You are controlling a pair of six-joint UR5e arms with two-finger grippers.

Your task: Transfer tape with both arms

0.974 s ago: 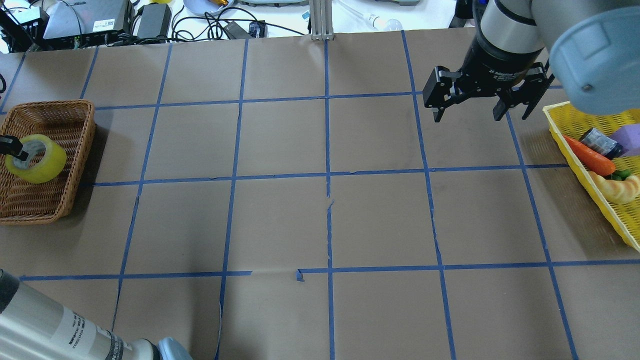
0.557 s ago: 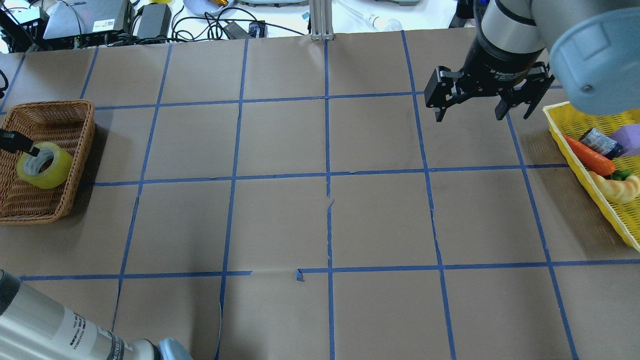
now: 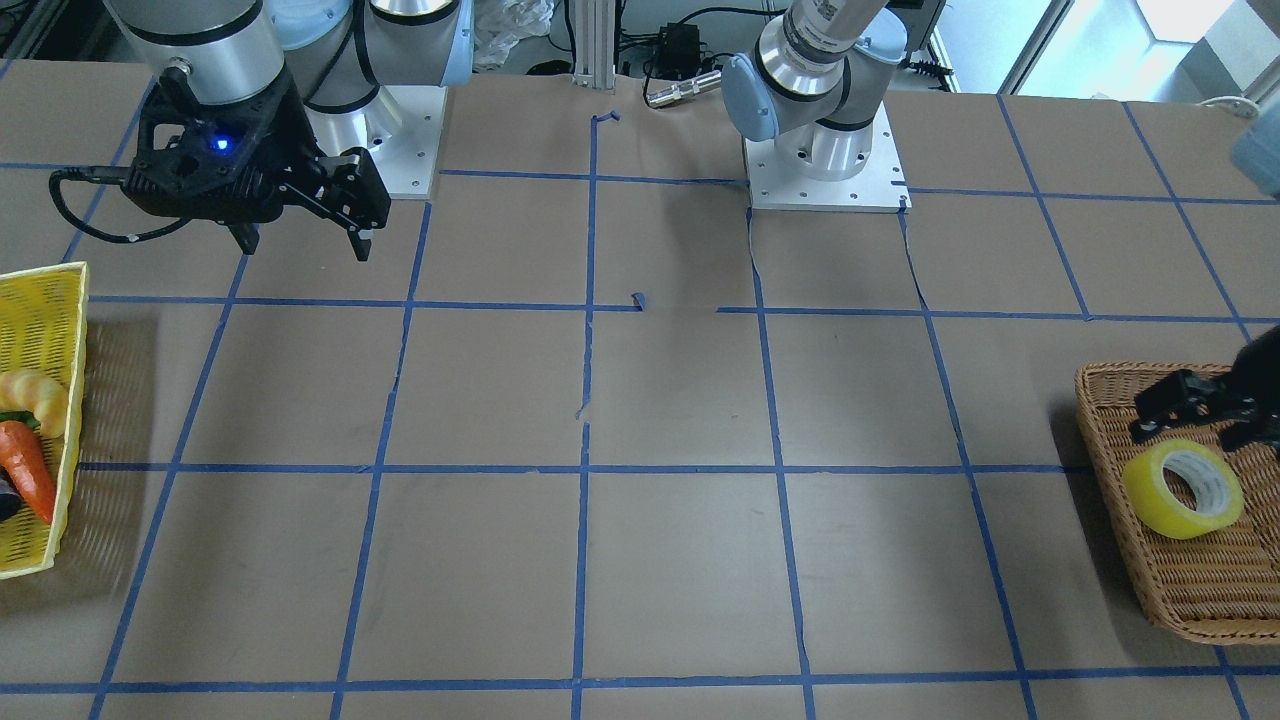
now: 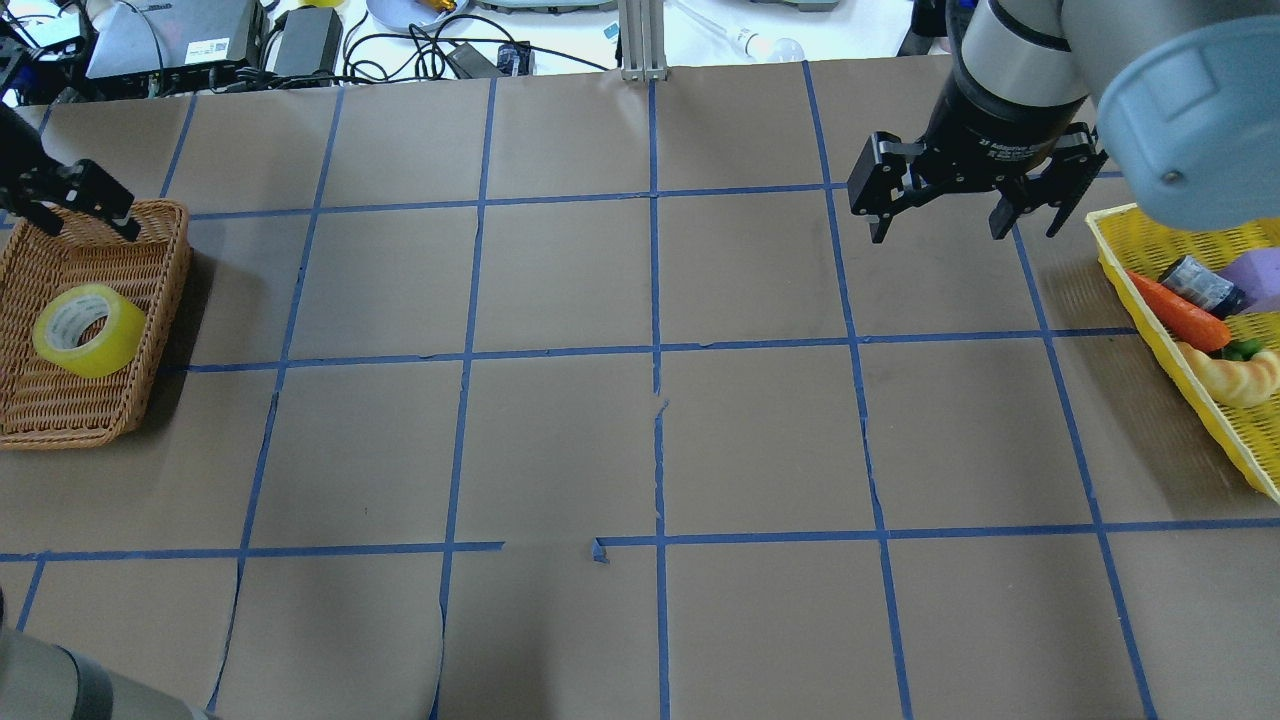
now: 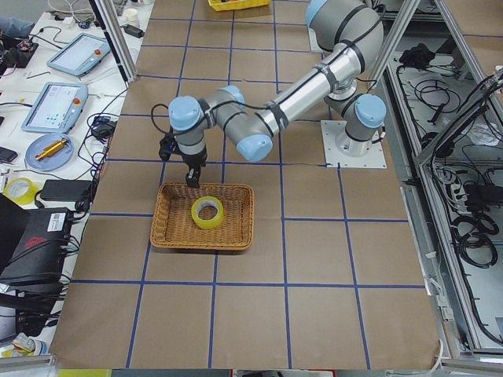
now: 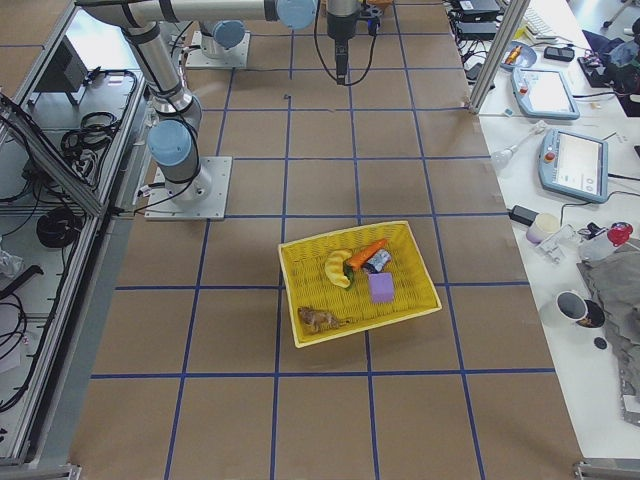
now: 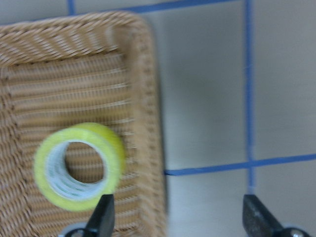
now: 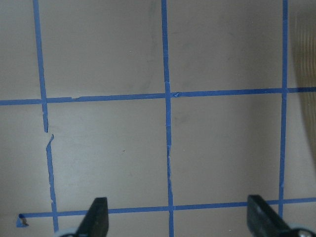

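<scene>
The tape (image 4: 88,330) lies in the wicker basket (image 4: 158,300) at the robot's left end of the table, near the basket's middle, with its hole facing roughly upward and perhaps a little tilted. It is probably light and stiff: a hard ring that will not give under the fingers, and not fragile. Its glossy yellow outer face looks likely to be slippery, and its round shape may let it roll or rock on the uneven weave. The surest hold is likely across the wall, with one finger down inside the pale core and the other on the outer face. A pinch across the full width risks it squirting out.

The left gripper (image 7: 176,207) hangs over the basket's far rim, spread wide and holding nothing, with the tape just off to one side of it in the wrist view. The right gripper (image 4: 950,230) is well apart at the other end, also spread and empty, above bare table beside the yellow basket (image 4: 1125,255).

The wicker basket holds only the tape. The yellow basket holds a carrot (image 4: 1180,310), a bread piece (image 4: 1240,378), a purple block (image 6: 381,288), a dark packet (image 4: 1200,283) and a small brown item (image 6: 318,319) that I cannot identify
</scene>
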